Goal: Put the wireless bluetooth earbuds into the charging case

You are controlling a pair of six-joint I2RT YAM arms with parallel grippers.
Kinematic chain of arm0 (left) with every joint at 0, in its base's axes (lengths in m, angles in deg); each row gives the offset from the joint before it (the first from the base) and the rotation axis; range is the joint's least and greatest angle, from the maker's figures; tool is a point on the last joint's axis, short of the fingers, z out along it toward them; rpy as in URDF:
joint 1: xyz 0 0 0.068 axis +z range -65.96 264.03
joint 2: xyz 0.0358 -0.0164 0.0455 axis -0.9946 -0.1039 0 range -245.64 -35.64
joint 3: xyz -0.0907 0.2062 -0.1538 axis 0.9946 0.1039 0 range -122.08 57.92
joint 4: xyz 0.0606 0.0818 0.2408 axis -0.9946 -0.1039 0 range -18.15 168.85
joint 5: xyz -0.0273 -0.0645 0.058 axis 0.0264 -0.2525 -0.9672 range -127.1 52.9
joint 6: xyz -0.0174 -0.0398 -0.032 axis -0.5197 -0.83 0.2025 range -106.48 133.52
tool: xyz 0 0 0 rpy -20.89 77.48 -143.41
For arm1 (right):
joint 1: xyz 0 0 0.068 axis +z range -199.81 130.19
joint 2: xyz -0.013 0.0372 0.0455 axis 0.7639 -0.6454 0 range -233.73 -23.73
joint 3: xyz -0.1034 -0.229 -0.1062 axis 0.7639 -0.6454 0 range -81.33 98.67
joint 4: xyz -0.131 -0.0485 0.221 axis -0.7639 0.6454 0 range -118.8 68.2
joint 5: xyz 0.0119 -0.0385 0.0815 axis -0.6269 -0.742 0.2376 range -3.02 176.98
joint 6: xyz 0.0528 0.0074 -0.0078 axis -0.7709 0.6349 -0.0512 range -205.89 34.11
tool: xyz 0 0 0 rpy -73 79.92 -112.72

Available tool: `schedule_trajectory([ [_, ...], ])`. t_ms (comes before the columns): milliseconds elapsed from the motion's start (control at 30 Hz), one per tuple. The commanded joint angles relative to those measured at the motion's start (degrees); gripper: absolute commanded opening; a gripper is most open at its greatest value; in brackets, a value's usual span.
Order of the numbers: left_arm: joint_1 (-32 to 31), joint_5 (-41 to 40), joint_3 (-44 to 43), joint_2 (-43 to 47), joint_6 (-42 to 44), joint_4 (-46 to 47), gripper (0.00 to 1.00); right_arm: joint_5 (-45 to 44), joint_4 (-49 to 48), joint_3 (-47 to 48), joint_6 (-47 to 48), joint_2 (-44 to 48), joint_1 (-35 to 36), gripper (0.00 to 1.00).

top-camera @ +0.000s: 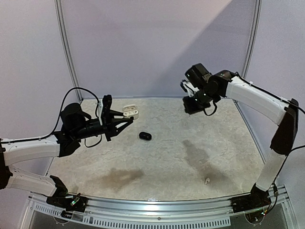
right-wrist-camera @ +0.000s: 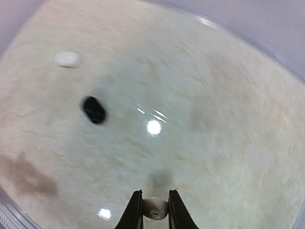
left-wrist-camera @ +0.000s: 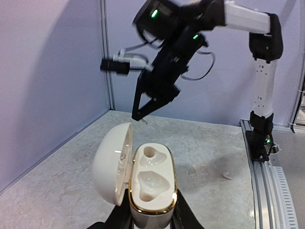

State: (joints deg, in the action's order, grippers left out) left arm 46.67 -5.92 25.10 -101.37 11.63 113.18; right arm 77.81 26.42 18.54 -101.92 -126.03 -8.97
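Observation:
My left gripper (top-camera: 125, 119) is shut on the base of a white charging case (top-camera: 129, 113) with a gold rim and holds it above the table's left side. In the left wrist view the case (left-wrist-camera: 152, 183) is open, its lid (left-wrist-camera: 113, 162) swung left, and both sockets are empty. My right gripper (top-camera: 193, 106) hangs high over the back of the table, shut on a white earbud (right-wrist-camera: 156, 208). It also shows in the left wrist view (left-wrist-camera: 143, 113), beyond the case. Another white earbud (top-camera: 207, 181) lies near the front right, also seen in the left wrist view (left-wrist-camera: 228, 175).
A black pebble-shaped case (top-camera: 145, 136) lies closed mid-table, also in the right wrist view (right-wrist-camera: 94, 109). A blurred white object (right-wrist-camera: 67, 58) lies beyond it; I cannot tell what it is. The arms' shadows darken the tabletop. Walls enclose the back and sides.

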Motion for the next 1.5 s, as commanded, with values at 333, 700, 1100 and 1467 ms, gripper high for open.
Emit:
schedule_trajectory([
  [333, -1.5, -3.8, -0.9, -1.2, 4.0, 4.7, 0.00, -1.4, -34.7, 0.4, 27.8, 6.4, 25.3, 0.00],
  [700, -1.7, -2.9, -0.8, 0.3, 0.9, 4.3, 0.00, -2.7, -48.2, -6.4, 29.7, 5.7, 26.0, 0.00],
  [1100, -1.7, -3.2, -2.1, -0.2, -2.4, 5.2, 0.00, -3.6, -45.1, -6.6, 31.8, 3.9, 26.1, 0.00],
  [1467, -1.6, -2.7, -2.8, -0.5, -4.5, 6.0, 0.00, -6.0, -44.8, -7.5, 34.0, 3.3, 26.0, 0.00],
])
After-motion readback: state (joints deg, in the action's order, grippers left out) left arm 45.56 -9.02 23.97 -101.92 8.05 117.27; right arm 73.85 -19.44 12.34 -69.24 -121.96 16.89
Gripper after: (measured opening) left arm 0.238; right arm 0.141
